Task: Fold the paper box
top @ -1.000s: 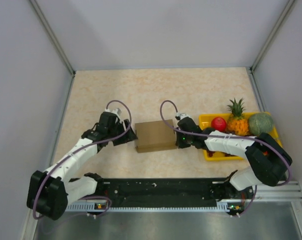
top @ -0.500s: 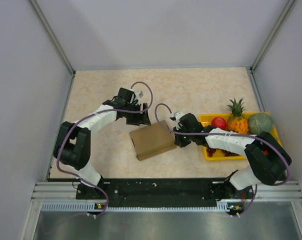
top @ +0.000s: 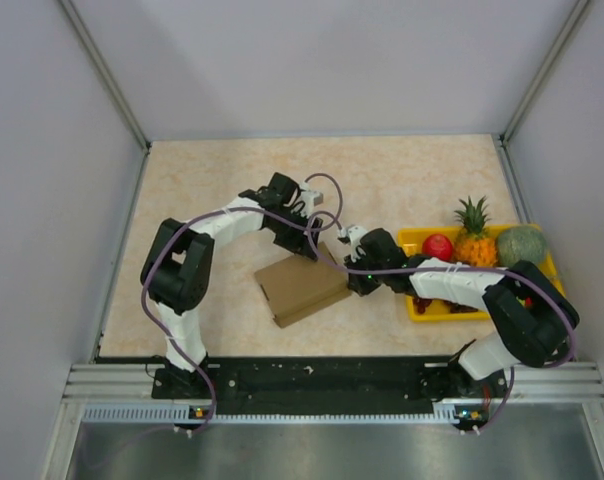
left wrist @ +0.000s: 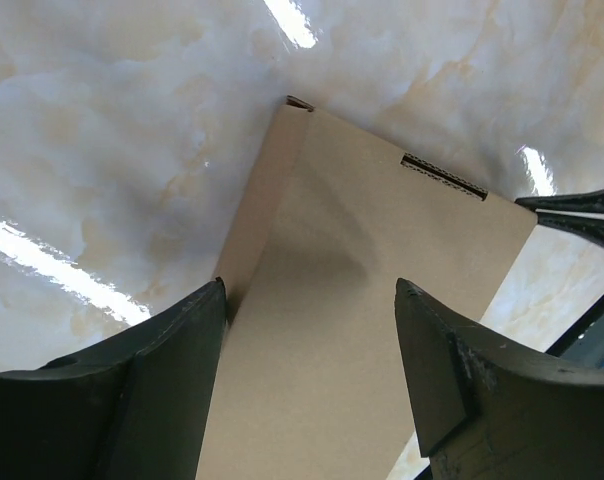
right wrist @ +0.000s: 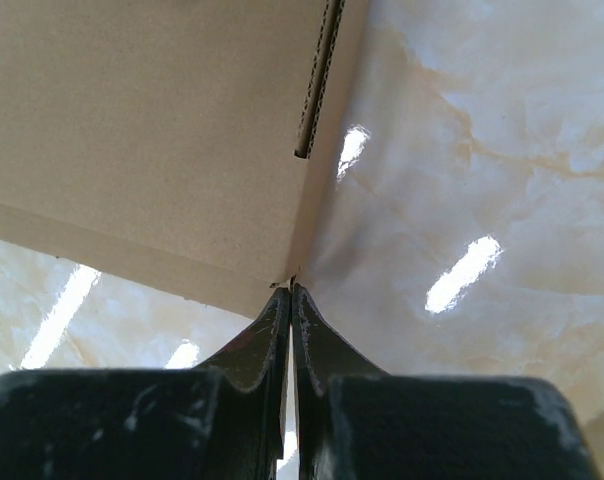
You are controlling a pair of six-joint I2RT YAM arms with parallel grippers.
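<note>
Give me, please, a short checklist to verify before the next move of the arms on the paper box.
1. The left gripper is open above the paper box: ok.
2. The right gripper is shut, with its tips at the box's corner: ok.
3. The right gripper pinches some cardboard: cannot tell.
4. The box's top panel lies closed and flat: ok.
5. A tab is locked in the slot: cannot tell.
6. The box is apart from the yellow fruit tray: ok.

Robot lab cell, grey walls (top: 322, 60), mounting rail (top: 322, 376)
</note>
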